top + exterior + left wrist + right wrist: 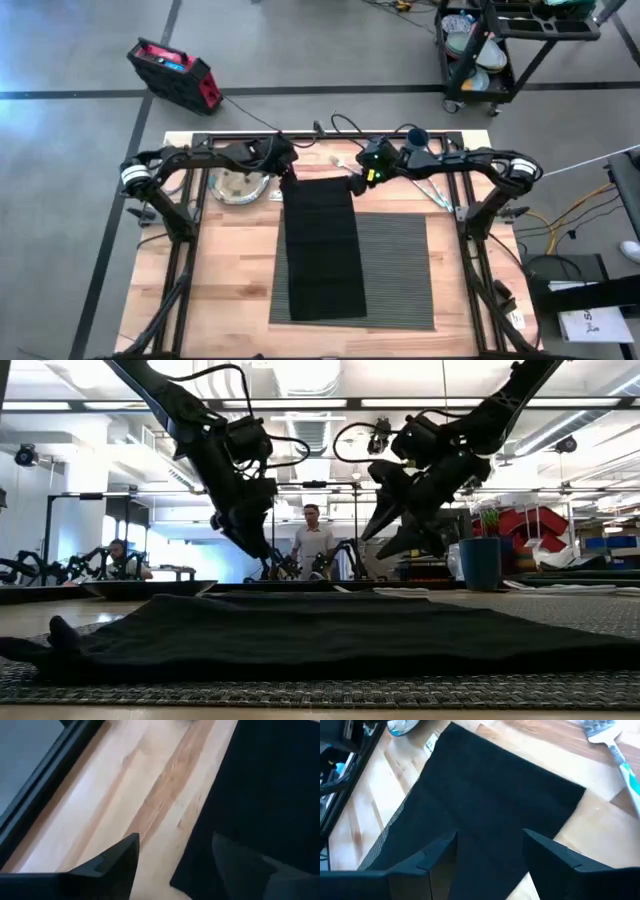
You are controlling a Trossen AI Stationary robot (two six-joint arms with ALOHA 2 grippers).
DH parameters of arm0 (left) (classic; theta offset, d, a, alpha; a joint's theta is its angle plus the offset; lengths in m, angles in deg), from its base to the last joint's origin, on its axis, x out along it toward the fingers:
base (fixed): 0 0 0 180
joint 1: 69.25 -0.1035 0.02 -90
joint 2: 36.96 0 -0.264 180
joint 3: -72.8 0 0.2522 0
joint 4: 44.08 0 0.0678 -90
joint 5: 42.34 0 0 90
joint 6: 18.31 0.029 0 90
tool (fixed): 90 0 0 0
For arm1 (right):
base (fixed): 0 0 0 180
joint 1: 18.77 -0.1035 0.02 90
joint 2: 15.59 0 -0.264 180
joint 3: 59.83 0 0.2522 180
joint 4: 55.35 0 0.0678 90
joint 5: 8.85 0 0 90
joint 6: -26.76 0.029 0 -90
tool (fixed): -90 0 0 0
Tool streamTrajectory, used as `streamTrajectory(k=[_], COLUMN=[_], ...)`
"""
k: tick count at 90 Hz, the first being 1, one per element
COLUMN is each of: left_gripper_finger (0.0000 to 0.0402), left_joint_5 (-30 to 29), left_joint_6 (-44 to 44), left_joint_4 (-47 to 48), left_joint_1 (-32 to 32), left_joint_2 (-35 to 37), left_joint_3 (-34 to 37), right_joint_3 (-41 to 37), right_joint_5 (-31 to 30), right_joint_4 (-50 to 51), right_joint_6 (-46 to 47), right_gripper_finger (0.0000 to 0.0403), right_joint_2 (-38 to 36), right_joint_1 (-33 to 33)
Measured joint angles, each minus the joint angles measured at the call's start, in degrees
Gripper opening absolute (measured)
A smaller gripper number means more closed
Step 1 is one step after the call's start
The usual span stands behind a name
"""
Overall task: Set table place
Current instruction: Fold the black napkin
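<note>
Left gripper [288, 172] and right gripper [357, 182], fingers spread, hover over far corners of the black cloth napkin [322, 248] lying flat across the dark grey ribbed placemat [395, 268]. Round silvery plate [238, 185] and dark blue cup [416, 136] stand aside, arms partly covering them.

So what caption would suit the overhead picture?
Both grippers, left and right, hover open at the black napkin's far corners.

No legible text anywhere; faint print on white paper [590, 325] right of the table [230, 270], unreadable.
</note>
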Motion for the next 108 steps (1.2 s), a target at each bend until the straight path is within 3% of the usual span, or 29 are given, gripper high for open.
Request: streamTrajectory(k=[37,108], left_gripper_finger=[0.0267,0.0272], left_joint_5=[0.0,0.0], left_joint_6=[0.0,0.0], left_joint_4=[-5.9,-8.5], left_joint_1=[0.0,0.0], left_joint_2=[0.0,0.0], left_joint_3=[0.0,0.0], right_joint_3=[0.0,0.0], right_joint_5=[6.1,10.6], right_joint_4=[0.1,1.2], right_joint_6=[-1.7,-1.7], right_gripper_finger=[0.0199,0.0200], right_joint_2=[-1.8,-3.3], right_joint_1=[-2.0,-2.0])
